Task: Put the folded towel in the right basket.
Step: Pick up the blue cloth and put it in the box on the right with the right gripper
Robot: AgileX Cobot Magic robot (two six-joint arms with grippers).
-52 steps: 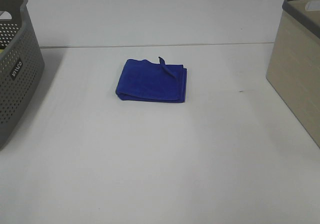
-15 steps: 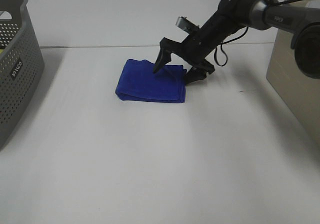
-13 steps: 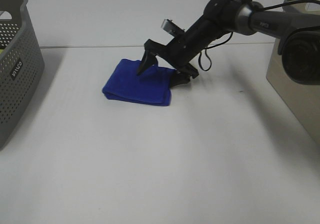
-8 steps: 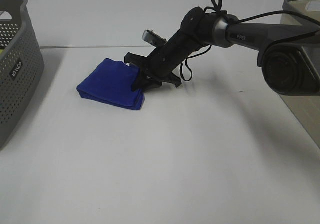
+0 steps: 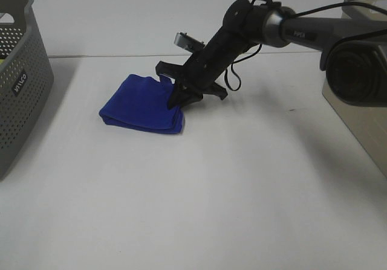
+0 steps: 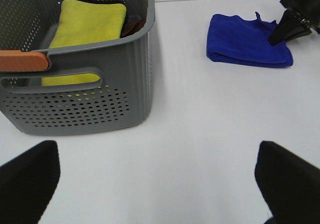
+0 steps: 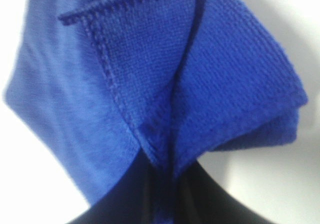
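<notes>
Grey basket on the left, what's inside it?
A folded yellow towel lies inside the grey basket, with a dark brownish item wedged beside it. The perforated wall hides the basket's floor and whatever lies under the towel.

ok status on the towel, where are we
Right gripper shut on blue towel edge, towel on table. Left gripper open, near grey basket. Nothing visible between towel and right basket.
</notes>
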